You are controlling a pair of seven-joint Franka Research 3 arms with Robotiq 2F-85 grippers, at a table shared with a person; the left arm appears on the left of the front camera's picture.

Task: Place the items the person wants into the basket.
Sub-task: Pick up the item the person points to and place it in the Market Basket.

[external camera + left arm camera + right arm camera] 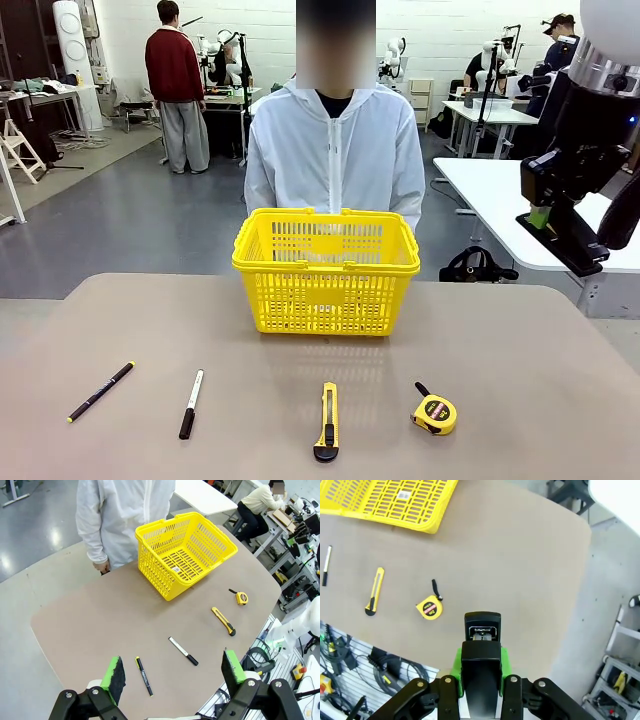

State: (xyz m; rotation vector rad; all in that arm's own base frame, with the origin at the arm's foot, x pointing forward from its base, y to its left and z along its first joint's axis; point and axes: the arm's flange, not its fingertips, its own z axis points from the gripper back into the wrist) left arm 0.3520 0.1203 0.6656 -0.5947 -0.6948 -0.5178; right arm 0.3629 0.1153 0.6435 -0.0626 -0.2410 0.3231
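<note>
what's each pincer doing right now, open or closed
Left pincer: open, empty.
Right pincer: closed, a black stapler in it.

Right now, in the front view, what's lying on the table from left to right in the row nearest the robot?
black pen → marker → utility knife → tape measure

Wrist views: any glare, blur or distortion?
Left wrist view: bright glare on the floor, utility knife sharp, open left gripper looms large from the wide lens. Right wrist view: no glare on the table, tape measure crisp, shut right gripper blocks the bottom centre.
</note>
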